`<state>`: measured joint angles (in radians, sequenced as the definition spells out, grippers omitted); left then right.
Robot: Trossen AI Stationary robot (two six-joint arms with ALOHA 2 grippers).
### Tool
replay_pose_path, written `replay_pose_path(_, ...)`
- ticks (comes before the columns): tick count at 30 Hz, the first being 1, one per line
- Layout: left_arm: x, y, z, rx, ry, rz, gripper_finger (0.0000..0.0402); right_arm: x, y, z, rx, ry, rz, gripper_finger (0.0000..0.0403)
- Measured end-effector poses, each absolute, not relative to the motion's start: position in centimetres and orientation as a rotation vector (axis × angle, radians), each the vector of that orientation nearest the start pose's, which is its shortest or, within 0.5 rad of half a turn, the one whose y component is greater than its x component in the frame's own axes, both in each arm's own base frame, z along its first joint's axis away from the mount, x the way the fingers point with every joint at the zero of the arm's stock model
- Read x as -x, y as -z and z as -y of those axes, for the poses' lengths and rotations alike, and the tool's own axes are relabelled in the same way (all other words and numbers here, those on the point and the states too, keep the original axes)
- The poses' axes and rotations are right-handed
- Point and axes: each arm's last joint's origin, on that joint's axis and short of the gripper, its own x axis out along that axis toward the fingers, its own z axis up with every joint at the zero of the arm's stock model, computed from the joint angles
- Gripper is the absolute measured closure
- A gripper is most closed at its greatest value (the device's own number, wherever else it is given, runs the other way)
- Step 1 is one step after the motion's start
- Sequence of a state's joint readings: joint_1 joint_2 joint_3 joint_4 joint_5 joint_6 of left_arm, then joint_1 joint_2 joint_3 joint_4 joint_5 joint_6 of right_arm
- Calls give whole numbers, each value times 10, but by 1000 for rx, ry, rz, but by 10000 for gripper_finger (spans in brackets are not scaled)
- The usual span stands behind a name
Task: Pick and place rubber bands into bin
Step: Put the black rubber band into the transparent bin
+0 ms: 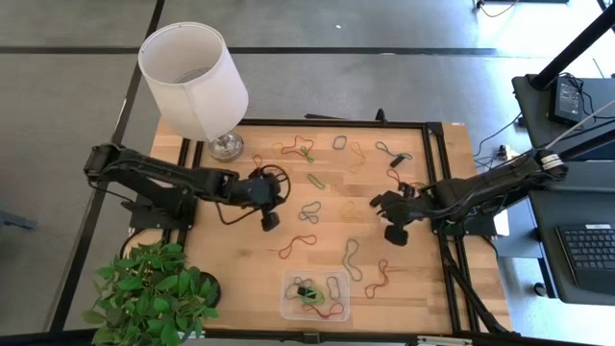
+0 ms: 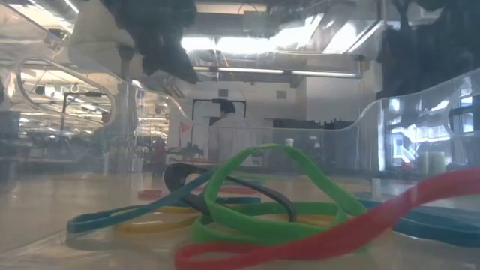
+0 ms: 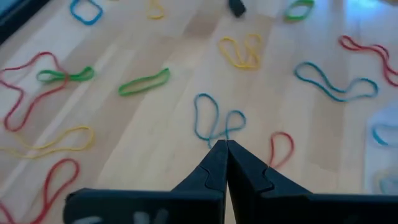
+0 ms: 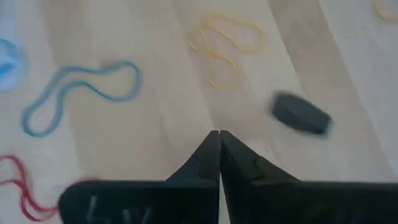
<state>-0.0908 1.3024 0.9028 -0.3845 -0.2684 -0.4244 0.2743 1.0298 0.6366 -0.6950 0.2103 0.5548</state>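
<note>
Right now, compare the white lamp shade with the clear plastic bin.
The white lamp shade is opaque and tall, standing at the table's far left corner; the clear plastic bin is see-through and shallow, at the near edge, holding rubber bands. The shade looks wider.

Grey floor (image 1: pixel 58 106) around my wooden worktop (image 1: pixel 250 259). White lamp (image 1: pixel 194 77) at one corner, potted plant (image 1: pixel 154 293) at another, side desk with keyboard (image 1: pixel 584 258). Behind: bright ceiling lights (image 2: pixel 225 43), person (image 2: pixel 225 131) standing.
</note>
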Motion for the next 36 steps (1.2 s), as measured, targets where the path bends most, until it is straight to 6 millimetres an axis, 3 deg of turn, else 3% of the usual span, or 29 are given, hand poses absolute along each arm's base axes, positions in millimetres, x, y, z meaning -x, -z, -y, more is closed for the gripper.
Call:
replay_pose_path(6,-282,-261,0,246,-367,-762,398,-171,-189,-31,-295,46,-851,400)
replay_pose_path(11,-293,-262,-13,211,-343,-778,398,-164,-180,-20,-349,38,-753,399)
replay_pose_path(23,-294,-230,-48,230,-421,-998,391,-171,-193,-16,-404,41,-590,399)
replay_pose_path(29,-286,-211,-71,311,-448,-1147,345,-171,-194,-15,-466,104,-569,399)
replay_pose_path(36,-282,-197,-97,384,-536,-1195,276,-172,-194,-10,-547,206,-533,399)
